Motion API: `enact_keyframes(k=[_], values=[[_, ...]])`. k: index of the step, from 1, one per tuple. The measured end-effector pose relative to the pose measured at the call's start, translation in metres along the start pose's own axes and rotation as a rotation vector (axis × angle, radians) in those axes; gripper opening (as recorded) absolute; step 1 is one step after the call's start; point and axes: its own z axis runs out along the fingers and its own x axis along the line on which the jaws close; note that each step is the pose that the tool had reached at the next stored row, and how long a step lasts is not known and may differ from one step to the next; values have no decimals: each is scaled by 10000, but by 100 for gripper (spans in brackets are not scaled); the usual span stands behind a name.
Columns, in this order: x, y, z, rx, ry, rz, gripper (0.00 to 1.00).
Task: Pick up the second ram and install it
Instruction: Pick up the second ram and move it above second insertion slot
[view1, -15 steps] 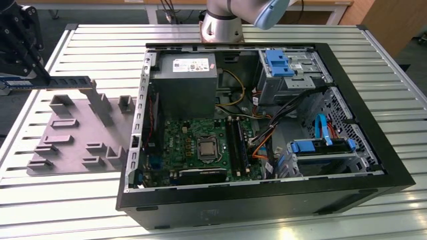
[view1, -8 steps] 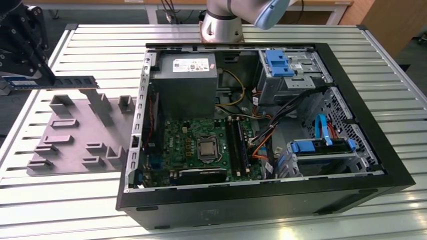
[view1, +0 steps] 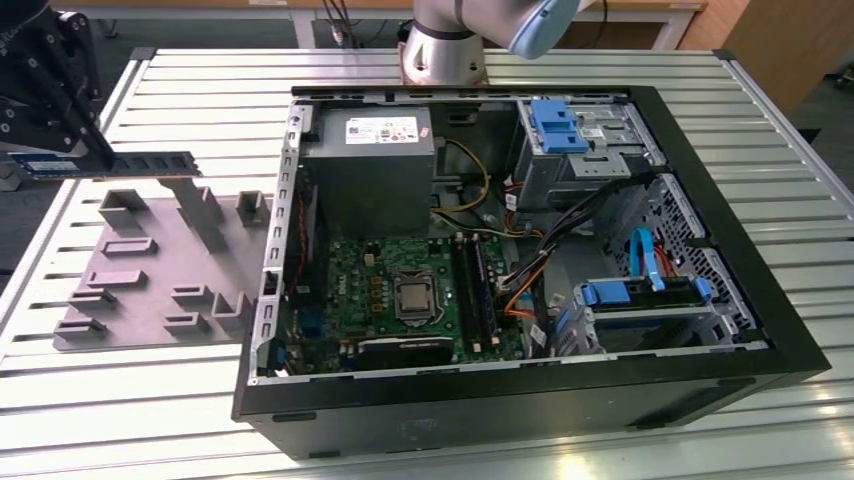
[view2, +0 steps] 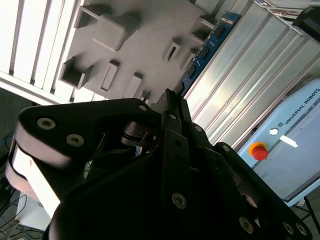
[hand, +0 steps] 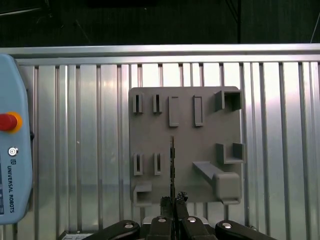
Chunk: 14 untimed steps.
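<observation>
The second ram (view1: 154, 164), a long, thin, flat blue-green circuit-board stick with dark chips, hangs level in the air at the exterior view's far left. It sits above the far edge of the grey moulded holder plate (view1: 147, 235) and well apart from the open black computer case (view1: 534, 400). The fingers of the black gripper (view1: 91, 158) are pressed together on it, pinching its flat faces. The hold seems to sit left of mid-length, though the gripper body hides the exact spot.

The first wrist view has the stick (hand: 172, 160) edge-on below the gripper (hand: 173, 202), with the plate's slots beneath it.

I judge the stick light and stiff but fragile. It is best taken by its bare faces or edges, clear of the chips and contact edge, and a grip to one side could let it tilt.

The arm reaches left from its silver base (view1: 441, 50) behind the case, its wrist pointing down over the slatted metal table (view1: 200, 80). The long black memory slots (view1: 470, 290) on the green motherboard (view1: 360, 270) lie far to the right.
</observation>
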Motion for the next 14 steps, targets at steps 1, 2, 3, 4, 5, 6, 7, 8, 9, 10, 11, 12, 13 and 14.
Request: enact_keyframes(k=[1, 2, 3, 4, 5, 6, 7, 8, 9, 10, 11, 12, 13, 14], values=[[0, -7, 0, 0, 0, 0, 14], [-1, -15, 0, 0, 0, 0, 14], [-1, -23, -1, 0, 0, 0, 14], [-1, -31, -1, 0, 0, 0, 14], [-1, -38, -1, 0, 0, 0, 14], [-2, -45, -1, 0, 0, 0, 14], [-2, -52, -1, 0, 0, 0, 14], [-2, -60, -1, 0, 0, 0, 14], [-2, -68, -1, 1, 0, 0, 14], [-3, -75, -1, 0, 0, 0, 14], [-3, -83, -1, 0, 0, 0, 14], [-3, -89, -2, 0, 0, 0, 14], [-4, -97, -2, 0, 0, 0, 14], [-4, -104, -2, 0, 0, 0, 14]])
